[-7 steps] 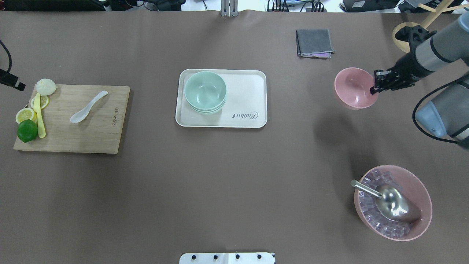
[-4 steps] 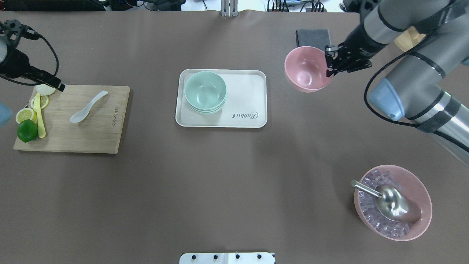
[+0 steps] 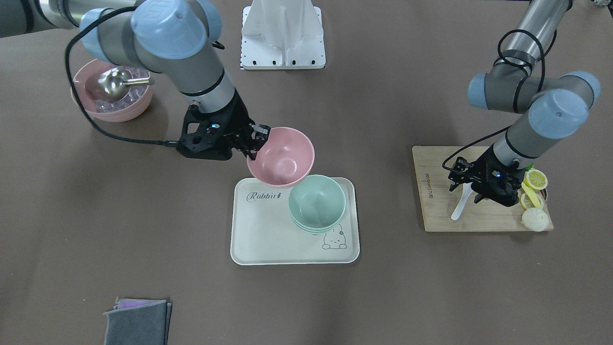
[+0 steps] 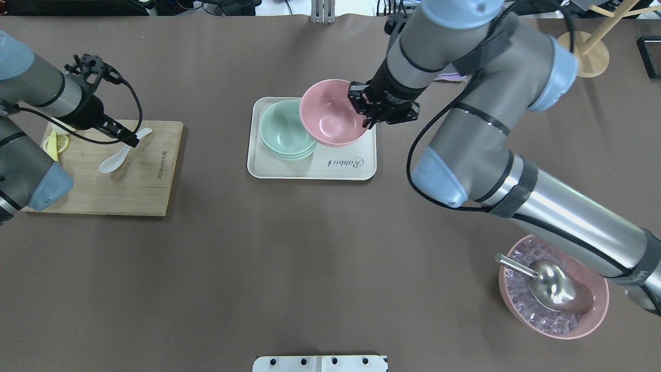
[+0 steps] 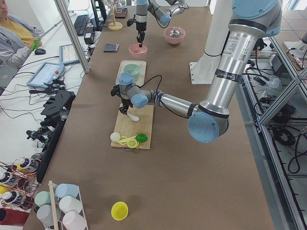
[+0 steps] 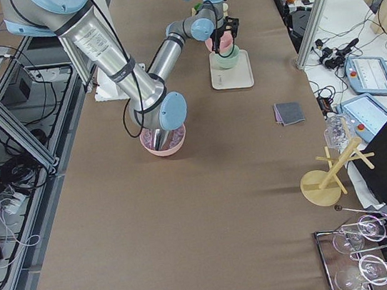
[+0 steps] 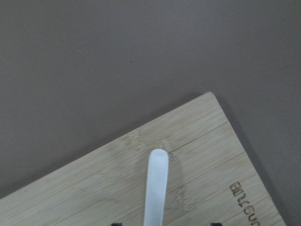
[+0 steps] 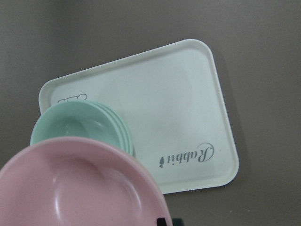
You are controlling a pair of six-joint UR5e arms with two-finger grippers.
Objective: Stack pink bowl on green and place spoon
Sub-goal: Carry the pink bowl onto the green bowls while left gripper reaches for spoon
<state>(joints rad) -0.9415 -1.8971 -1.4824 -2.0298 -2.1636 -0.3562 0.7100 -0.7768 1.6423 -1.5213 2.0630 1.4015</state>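
Observation:
My right gripper (image 4: 367, 111) is shut on the rim of the pink bowl (image 4: 330, 113) and holds it in the air over the white tray (image 4: 351, 165). The bowl overlaps the right edge of the stacked green bowls (image 4: 284, 129), which stand on the tray's left part. The right wrist view shows the pink bowl (image 8: 80, 188) above the green bowls (image 8: 70, 125). The white spoon (image 4: 111, 163) lies on the wooden cutting board (image 4: 139, 186). My left gripper (image 4: 129, 138) is open, low over the spoon's handle (image 7: 156, 188), with a fingertip on each side.
A large pink bowl (image 4: 552, 287) of ice cubes with a metal scoop sits at the near right. Lemon slices (image 3: 535, 179) and a white bun (image 3: 534, 219) lie at the board's outer end. A grey cloth (image 3: 136, 323) and a wooden stand (image 4: 588, 57) are at the far right.
My right arm has carried the pink bowl leftward from the table's right side to over the tray. My left arm has come in from the left edge to the spoon's handle.

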